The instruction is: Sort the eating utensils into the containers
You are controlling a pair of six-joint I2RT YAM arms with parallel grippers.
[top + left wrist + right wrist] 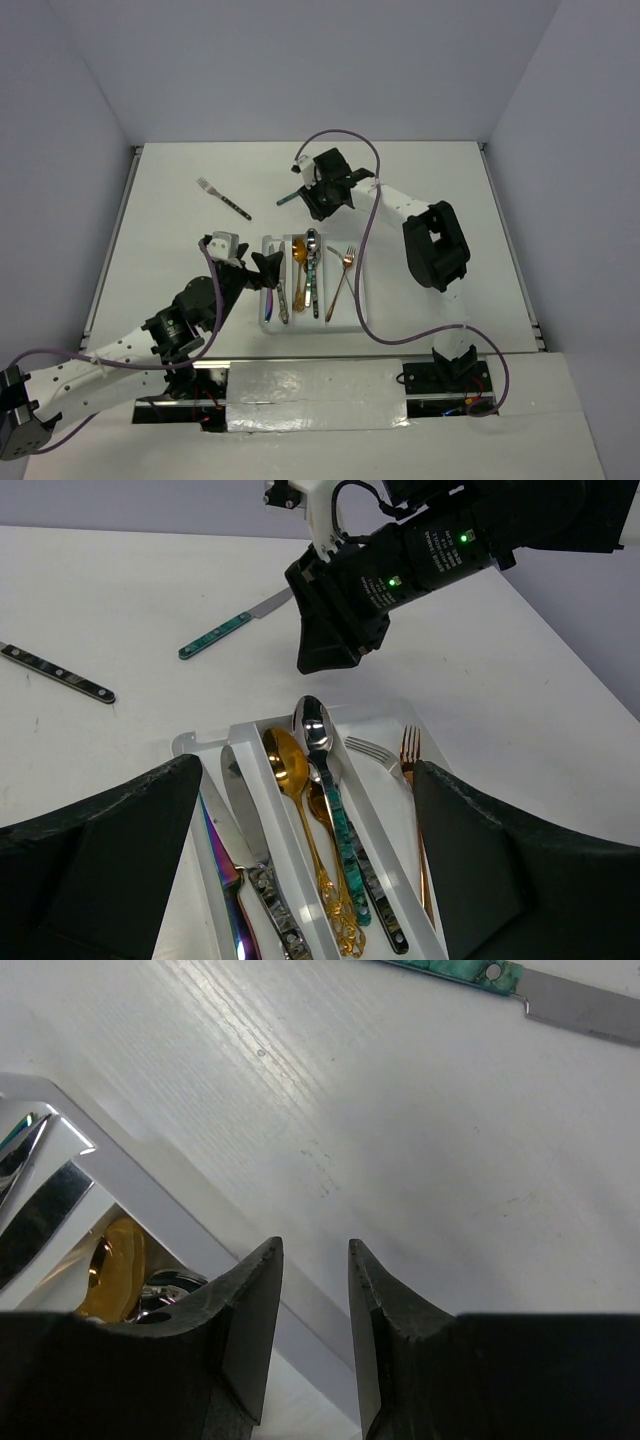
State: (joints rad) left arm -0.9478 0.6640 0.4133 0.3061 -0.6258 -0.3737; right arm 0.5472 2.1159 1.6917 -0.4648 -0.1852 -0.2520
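The white tray (357,285) holds utensils in three compartments. In the left wrist view the left one has an iridescent purple knife (228,880) and a silver knife (245,820). The middle one has a gold spoon (290,770) and a teal-handled spoon (335,810). The right one has a silver fork (372,750) and a copper fork (412,770). My left gripper (271,268) is wide open and empty by the tray's left side, toward its far end. My right gripper (322,200) hovers past the tray's far end, its jaws narrowly apart and empty. A teal-handled knife (290,197) lies beside it on the table.
A fork with a dark handle (222,198) lies on the table at the far left. The right arm's purple cable (362,250) loops over the tray's right side. The tray's far rim (130,1150) shows just below the right fingertips (265,1260).
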